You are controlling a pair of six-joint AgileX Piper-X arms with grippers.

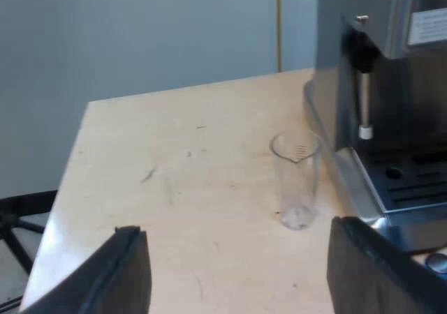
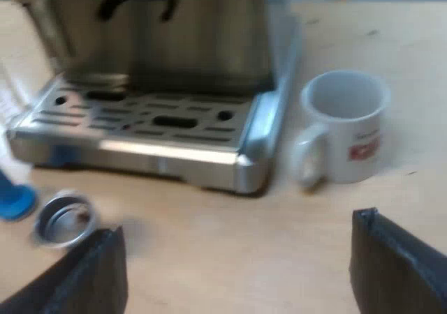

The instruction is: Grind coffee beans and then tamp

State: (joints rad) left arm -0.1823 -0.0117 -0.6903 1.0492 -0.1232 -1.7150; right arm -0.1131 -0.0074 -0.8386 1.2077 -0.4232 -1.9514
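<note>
Left wrist view: left gripper [image 1: 234,229], fingers apart, over the table [image 1: 174,118] near the upright measuring glass [image 1: 298,181]. Right wrist view: right gripper [image 2: 239,227] likewise apart; mug [image 2: 346,129] beside drip tray's [image 2: 140,155] corner.

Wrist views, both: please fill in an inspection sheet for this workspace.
Surface: light wooden table, faint scuffs.
Job's things: machine; holder loose on the table at the machine's front, by a blue tamper; glass upright, looks empty, beside the machine.
Clutter: white mug upright beside the machine.
End effectors: left end effector open, near the glass; right end effector open, facing the machine's front; both hold nothing.
Cables: yellow line up the wall, cannot tell what.
Surroundings: grey wall; black stand past the table's edge.
</note>
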